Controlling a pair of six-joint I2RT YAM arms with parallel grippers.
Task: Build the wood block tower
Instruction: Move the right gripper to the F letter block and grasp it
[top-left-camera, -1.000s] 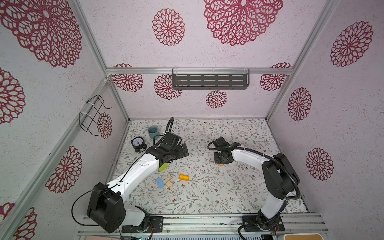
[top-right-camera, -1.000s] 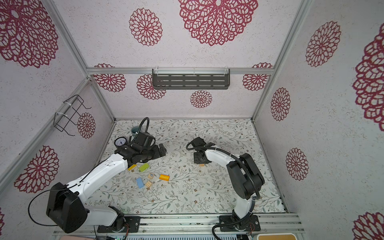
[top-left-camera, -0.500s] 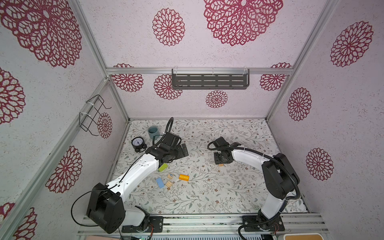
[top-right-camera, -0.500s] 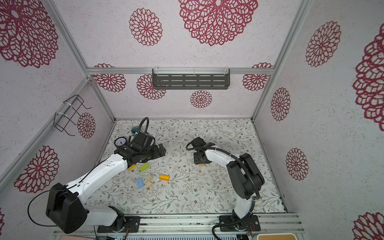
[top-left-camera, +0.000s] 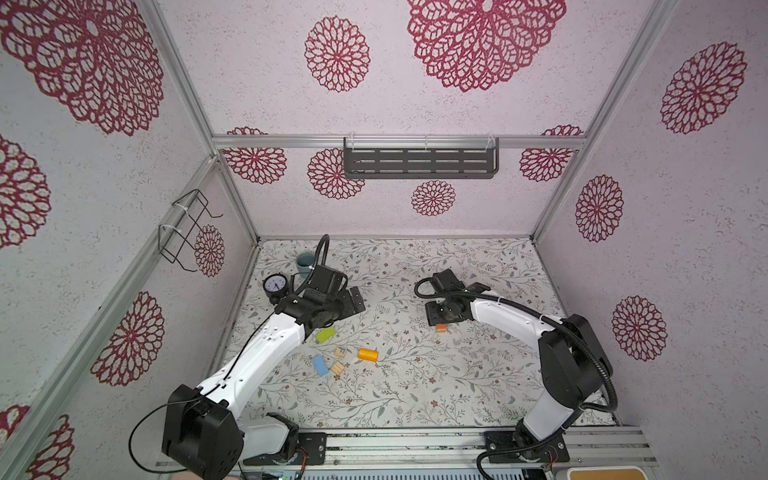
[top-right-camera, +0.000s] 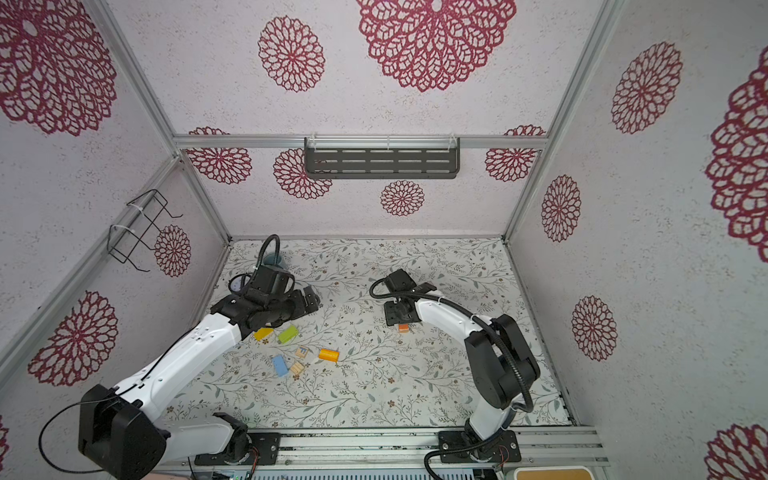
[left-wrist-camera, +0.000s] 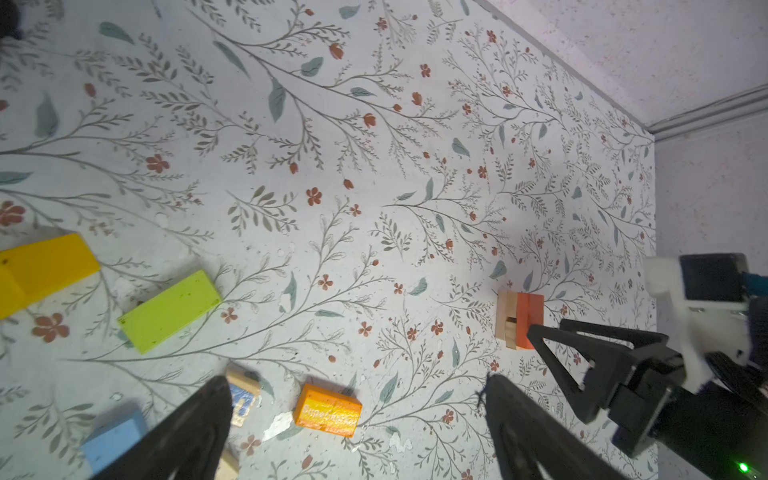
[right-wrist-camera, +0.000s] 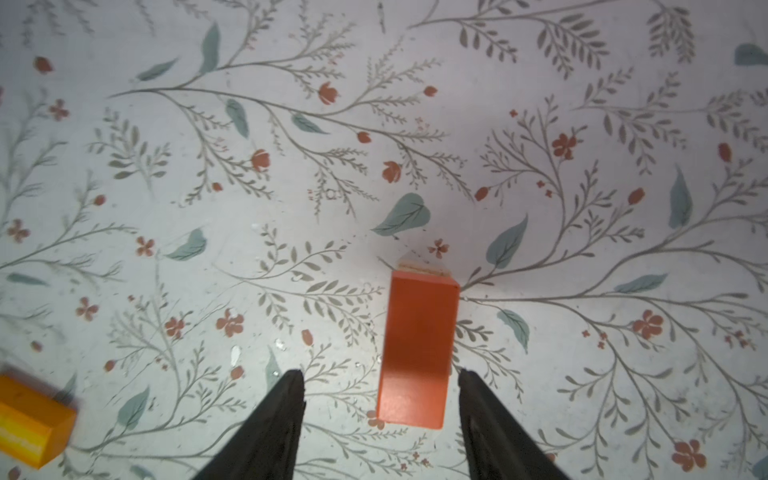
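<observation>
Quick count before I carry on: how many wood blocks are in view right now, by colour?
yellow block: 1
green block: 1
light blue block: 1
orange: 2, the orange cylinder and the orange block
plain wood: 3, two letter cubes and a wooden piece under the orange block
Total: 8 in view; more may be hidden.

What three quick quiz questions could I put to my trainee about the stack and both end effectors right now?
1. True or false: the right end effector is clamped shut on the orange block.
2. The orange block sits A) beside, B) on top of, C) under the plain wooden block.
3. Fill in: the left end effector is ___ and empty.
Key: 1 false, its jaws stand open on either side of the block; 2 B; 3 open.
</observation>
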